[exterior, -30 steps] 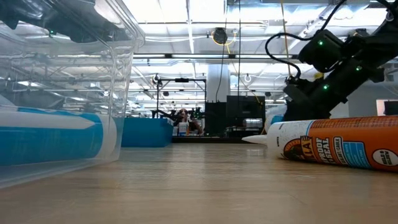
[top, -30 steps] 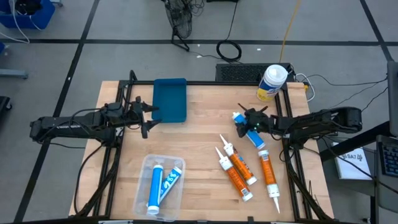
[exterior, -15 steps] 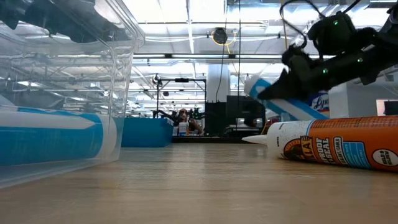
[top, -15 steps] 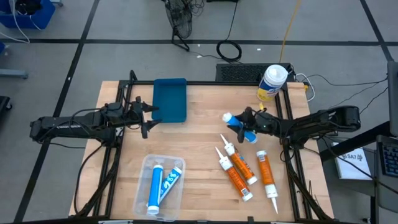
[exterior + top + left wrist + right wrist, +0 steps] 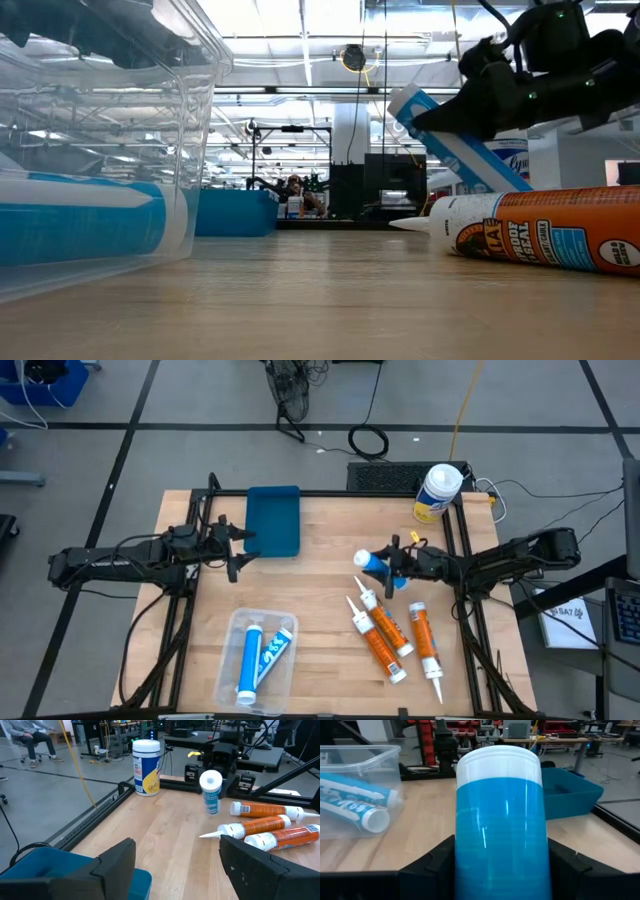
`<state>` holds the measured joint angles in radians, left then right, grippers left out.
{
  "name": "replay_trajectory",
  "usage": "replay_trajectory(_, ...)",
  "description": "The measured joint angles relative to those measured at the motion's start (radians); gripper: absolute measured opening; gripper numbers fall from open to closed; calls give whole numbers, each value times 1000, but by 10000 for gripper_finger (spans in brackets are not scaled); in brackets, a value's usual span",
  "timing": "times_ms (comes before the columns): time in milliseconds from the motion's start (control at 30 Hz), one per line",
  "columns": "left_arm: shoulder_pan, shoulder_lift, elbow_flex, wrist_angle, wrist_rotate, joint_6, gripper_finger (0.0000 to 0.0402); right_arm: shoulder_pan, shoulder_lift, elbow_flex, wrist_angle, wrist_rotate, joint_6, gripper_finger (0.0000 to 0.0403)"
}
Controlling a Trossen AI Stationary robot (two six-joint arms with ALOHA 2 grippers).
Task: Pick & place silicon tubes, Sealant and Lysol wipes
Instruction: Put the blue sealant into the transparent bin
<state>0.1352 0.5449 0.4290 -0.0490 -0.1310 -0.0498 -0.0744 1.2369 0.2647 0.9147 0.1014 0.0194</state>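
High view first: your left tool waits at the desk's left side, jaws standing apart with nothing between them, just beside the blue bin. That bin is a shallow, matte plastic tray, and nothing shows inside it. Nearer the front edge sits a clear bin, thin glossy plastic with rounded corners, holding two slim blue-and-white tubes lying side by side.

Moving right, three orange tubes with white tapered nozzles lie flat on the pale wood grain (two touching, the third a little apart).

Above them your right tool is clamped around a blue tube, a smooth glossy cylinder with a white end. In the low view the blue tube is raised off the desk and tilted, white end highest. The right wrist view shows the dark fingers pressed against both sides of it.

The Lysol wipes stand upright at the far right corner, a fat round canister with a white domed lid and a yellow-and-blue label, well apart from both tools.
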Motion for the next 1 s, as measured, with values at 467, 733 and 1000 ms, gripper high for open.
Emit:
replay_trajectory(467, 0, 0, 0, 0, 0, 0, 274, 11, 0, 2, 0, -2, 1, 204)
replay_trajectory(733, 0, 0, 0, 0, 0, 0, 273, 11, -1, 3, 0, -2, 2, 204)
replay_trajectory(1000, 0, 0, 0, 0, 0, 0, 274, 11, -1, 3, 0, -2, 2, 204)
